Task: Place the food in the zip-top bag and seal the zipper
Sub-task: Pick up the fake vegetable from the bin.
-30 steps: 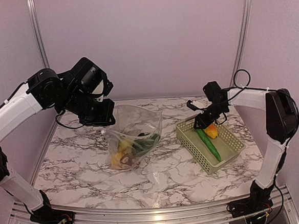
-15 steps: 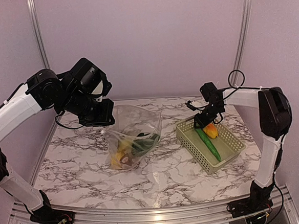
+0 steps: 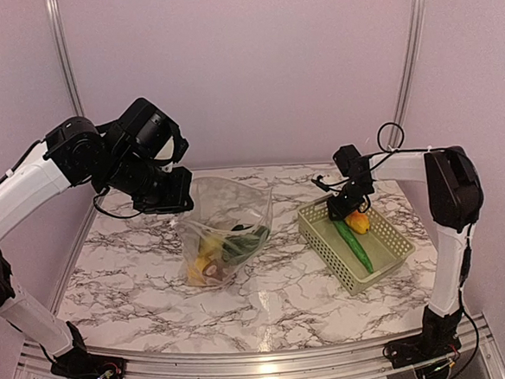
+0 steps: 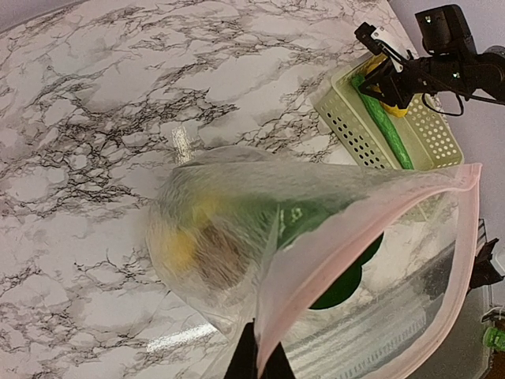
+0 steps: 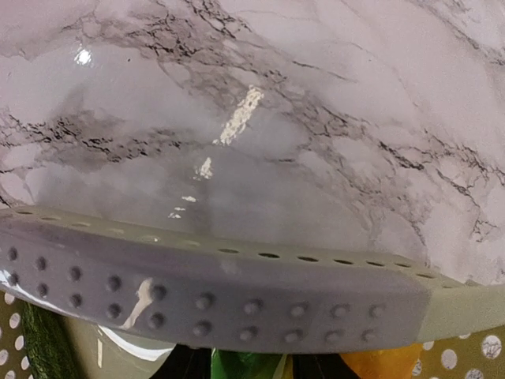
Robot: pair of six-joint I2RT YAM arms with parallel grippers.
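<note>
My left gripper (image 3: 180, 214) is shut on the top edge of the clear zip-top bag (image 3: 230, 210) and holds its mouth open above the table. In the left wrist view its fingers (image 4: 246, 359) pinch the pinkish zipper strip (image 4: 379, 212). Inside the bag lie yellow fruit (image 3: 206, 249), a brown lump (image 3: 213, 263) and a dark green piece (image 3: 252, 239). My right gripper (image 3: 342, 207) reaches into the far end of the basket. In the right wrist view its fingers are part open near the long green vegetable (image 5: 245, 367), beside the orange-yellow piece (image 5: 394, 365).
The pale green lattice basket (image 3: 324, 239) stands at the right and holds the long green vegetable (image 3: 356, 247) and the orange-yellow piece (image 3: 357, 224). Its rim (image 5: 237, 300) crosses the lower part of the right wrist view. The back and side walls stand close to the table.
My right gripper has shifted slightly left and lower at the basket's far end. The left gripper and the bag have not moved.
</note>
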